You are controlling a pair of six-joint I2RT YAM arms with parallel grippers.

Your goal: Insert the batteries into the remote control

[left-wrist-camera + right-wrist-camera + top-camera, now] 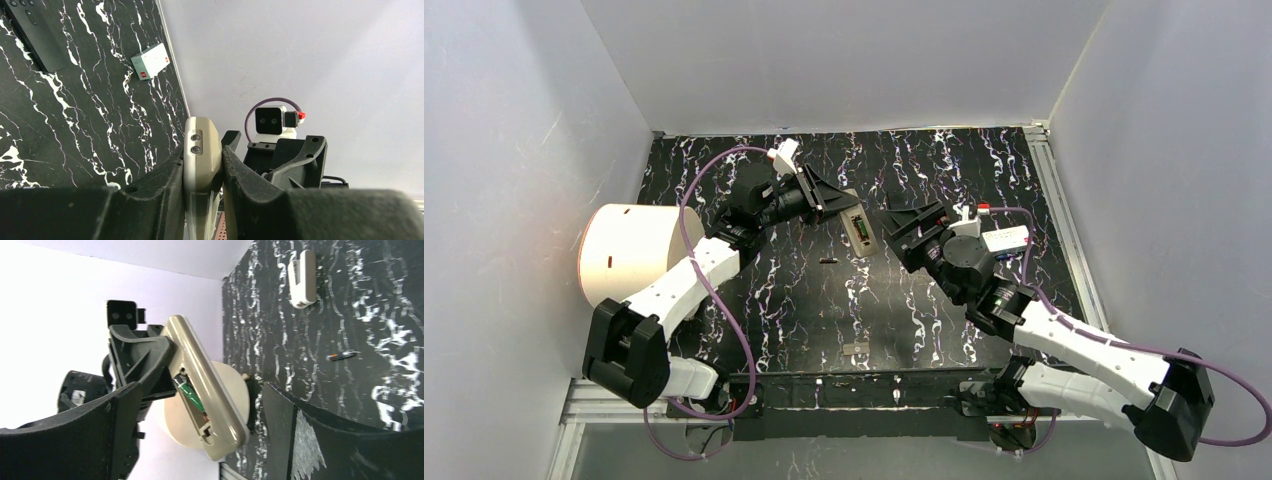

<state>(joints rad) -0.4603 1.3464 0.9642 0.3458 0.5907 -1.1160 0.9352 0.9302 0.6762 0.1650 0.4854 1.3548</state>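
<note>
While the left claw (202, 150) pinched the beige remote (857, 228) by one end above the middle of the counter (904, 320) — its open bay, a green battery (189, 392) seated, turned upward — the right claw (896, 235) gaped empty just beside it. The loose black battery (828, 260) lay toward the left edge from that claw, long axis parallel to the near edge; only the right claw was free.

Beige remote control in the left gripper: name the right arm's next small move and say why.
Probably bring the open right gripper in to the remote held above the black marbled table. The beige remote, clamped by the left gripper, shows only one green cell seated.
</note>
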